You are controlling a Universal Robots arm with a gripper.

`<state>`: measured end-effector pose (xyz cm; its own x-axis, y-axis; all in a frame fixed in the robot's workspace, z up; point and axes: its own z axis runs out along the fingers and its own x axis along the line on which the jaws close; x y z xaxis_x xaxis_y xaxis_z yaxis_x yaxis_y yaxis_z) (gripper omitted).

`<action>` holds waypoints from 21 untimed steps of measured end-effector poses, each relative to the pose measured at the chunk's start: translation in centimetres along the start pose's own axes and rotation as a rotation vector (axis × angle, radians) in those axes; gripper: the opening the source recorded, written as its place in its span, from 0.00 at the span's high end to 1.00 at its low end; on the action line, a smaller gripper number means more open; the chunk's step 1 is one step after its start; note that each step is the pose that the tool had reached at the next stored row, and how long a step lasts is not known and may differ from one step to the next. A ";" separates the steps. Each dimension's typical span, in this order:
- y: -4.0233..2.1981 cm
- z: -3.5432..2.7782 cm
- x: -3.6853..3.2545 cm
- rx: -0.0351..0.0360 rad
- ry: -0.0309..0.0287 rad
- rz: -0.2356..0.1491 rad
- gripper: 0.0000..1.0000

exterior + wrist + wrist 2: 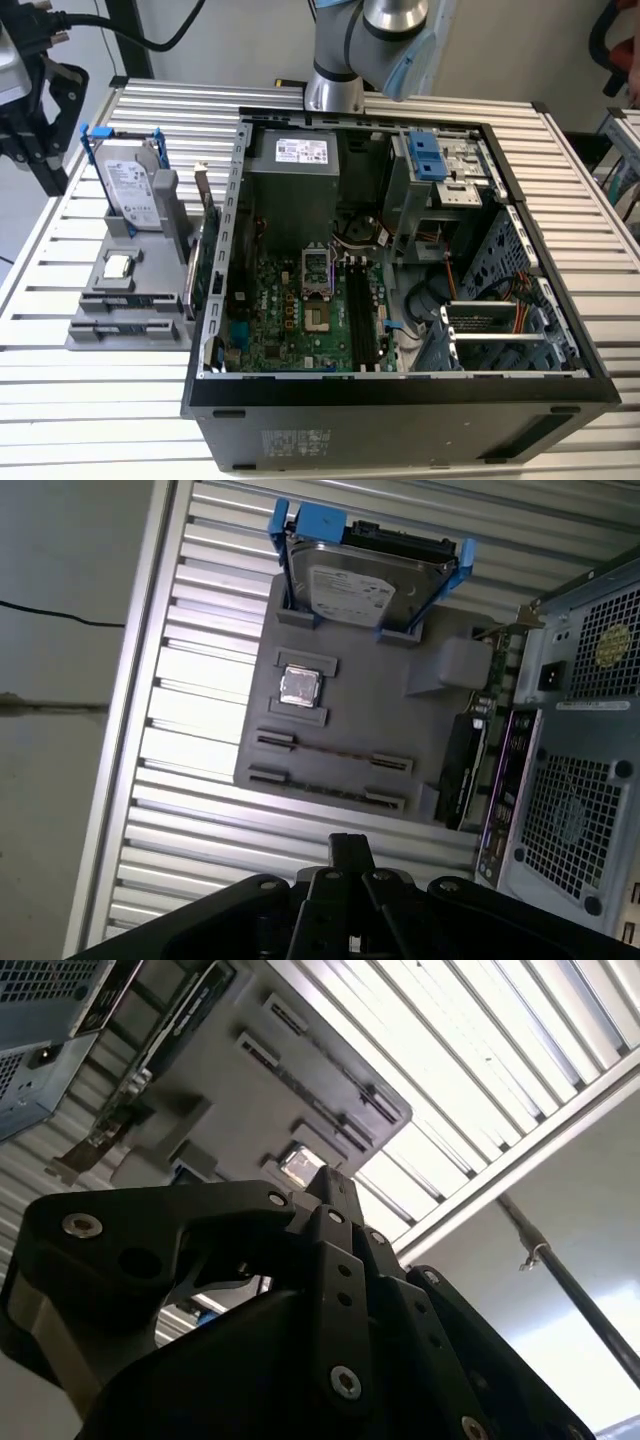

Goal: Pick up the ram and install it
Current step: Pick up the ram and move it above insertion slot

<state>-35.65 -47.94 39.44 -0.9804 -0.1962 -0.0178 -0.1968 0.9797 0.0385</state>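
First wrist view: the hand point(350, 844), pressed together and empty, hovers above the grey tray point(400, 730). Tray and computer case point(400, 410) sit on the slatted surface point(190, 680).

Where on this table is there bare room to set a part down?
Bare slats of the table lie in front of the gray holder, and a strip runs at the exterior view's right of the computer case. The holder, with its hard drive, and the case's inside are crowded.
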 end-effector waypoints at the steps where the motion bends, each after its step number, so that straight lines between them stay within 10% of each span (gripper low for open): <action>1: 0.00 -0.01 0.00 0.0006 0.0004 -0.008 1.00; 21: 0.02 -0.32 0.00 0.0182 0.0121 -0.204 1.00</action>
<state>-35.65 -47.94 39.77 -0.9205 -0.3906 -0.0113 -0.3908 0.9203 0.0172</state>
